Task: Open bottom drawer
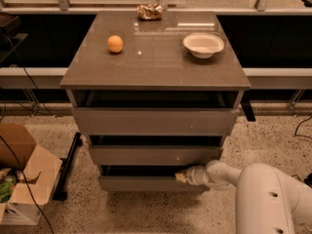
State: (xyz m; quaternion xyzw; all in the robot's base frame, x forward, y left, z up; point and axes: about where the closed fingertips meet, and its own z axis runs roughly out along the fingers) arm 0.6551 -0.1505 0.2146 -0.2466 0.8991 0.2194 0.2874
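At the far left we see an open cardboard box [22, 172] on the speckled floor, and just beside it a black bar [68, 167] lying by the cabinet's foot. The cabinet [156, 72] stands in the middle with three drawers. On its top we find an orange [115, 44] to the left, a crumpled wrapper [149, 11] at the back edge, and a white bowl [203, 45] to the right, all well apart. The bottom drawer [141, 183] sits lowest, just above the floor, with a dark gap over its front. At the right part of that gap, we see the gripper [181, 177] against the drawer's upper edge; we cannot tell whether it is clamped there or not. The white arm [270, 196] reaches in from the lower right.
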